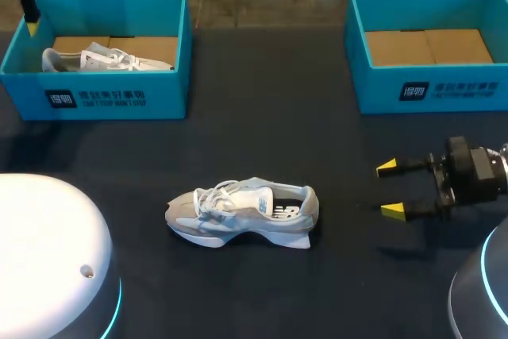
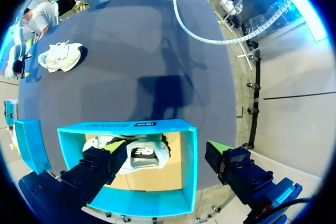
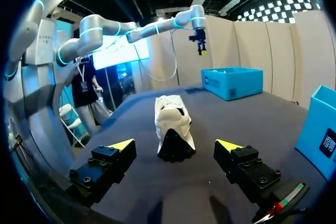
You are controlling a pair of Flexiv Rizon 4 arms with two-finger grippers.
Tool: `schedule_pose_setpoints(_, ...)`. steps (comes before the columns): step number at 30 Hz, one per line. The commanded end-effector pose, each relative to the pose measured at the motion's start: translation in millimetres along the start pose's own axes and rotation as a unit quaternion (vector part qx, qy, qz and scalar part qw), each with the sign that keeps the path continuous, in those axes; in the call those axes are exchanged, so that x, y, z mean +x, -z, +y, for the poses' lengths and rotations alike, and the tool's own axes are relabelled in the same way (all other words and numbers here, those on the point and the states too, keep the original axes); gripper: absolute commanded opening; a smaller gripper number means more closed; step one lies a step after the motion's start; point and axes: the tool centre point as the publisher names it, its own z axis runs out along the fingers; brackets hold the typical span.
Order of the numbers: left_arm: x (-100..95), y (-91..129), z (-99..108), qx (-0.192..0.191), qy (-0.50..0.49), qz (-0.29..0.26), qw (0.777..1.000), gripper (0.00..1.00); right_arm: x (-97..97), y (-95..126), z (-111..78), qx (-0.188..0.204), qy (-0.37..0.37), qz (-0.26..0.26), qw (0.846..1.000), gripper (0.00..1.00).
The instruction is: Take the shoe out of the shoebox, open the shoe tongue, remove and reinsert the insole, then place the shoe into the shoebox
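While the dark surface (image 1: 262,117) takes up most of the head view, the grey sneaker (image 1: 238,213) is found just below the centre of the frame, outside both boxes. Its toe is turned toward the frame's left and its heel toward the right, and white laces are seen across its top. In the right wrist view it is shown standing on its sole, heel toward the right end effector (image 1: 392,189), directly ahead of the gap between the fingers and apart from them.

The right end effector is located at the right edge of the head view, level with the sneaker and well apart from it. It is open: the fingers are spread wide, with the yellow tips pointed toward the sneaker's heel.

A teal left shoebox (image 1: 95,99) is set at the upper left of the frame. A second sneaker (image 1: 103,59), pale grey and white, is held inside it on the cardboard floor. The left end effector (image 1: 32,25) is positioned at the upper left corner, raised well above this box. In the left wrist view its fingers are seen wide apart, so it is open.

A matching right shoebox (image 1: 432,89) is placed at the upper right, with its cardboard floor exposed.
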Motion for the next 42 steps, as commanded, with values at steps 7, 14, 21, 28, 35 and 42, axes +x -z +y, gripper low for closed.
schedule_pose_setpoints(7, 0.2, -0.1, -0.9, -0.001, 0.0, 0.001, 1.0, 1.0, 5.2, -11.7, -25.8, -0.021, 0.039, -0.045, 0.998, 1.0)
schedule_pose_setpoints(14, 0.2, -0.1, -0.9, -0.001, 0.0, 0.001, 1.0, 1.0, 6.3, -23.9, -29.7, -0.02, 0.035, -0.066, 0.997, 1.0)
schedule_pose_setpoints(21, 0.2, -0.1, -0.9, -0.001, 0.0, 0.001, 1.0, 1.0, 4.5, -46.2, -41.2, -0.029, 0.039, -0.073, 0.996, 1.0)
schedule_pose_setpoints(28, 0.2, -0.1, -0.9, -0.001, 0.0, 0.001, 1.0, 1.0, 7.2, -67.8, -44.1, -0.042, 0.052, -0.079, 0.995, 1.0)
schedule_pose_setpoints(35, 0.2, -0.1, -0.9, -0.001, 0.0, 0.001, 1.0, 1.0, 12.1, -83.1, -42.9, -0.045, 0.058, -0.073, 0.995, 1.0)
schedule_pose_setpoints(42, 0.2, -0.1, -0.9, -0.001, 0.0, 0.001, 1.0, 1.0, 12.2, -84.9, -40.9, -0.036, 0.054, -0.071, 0.995, 1.0)
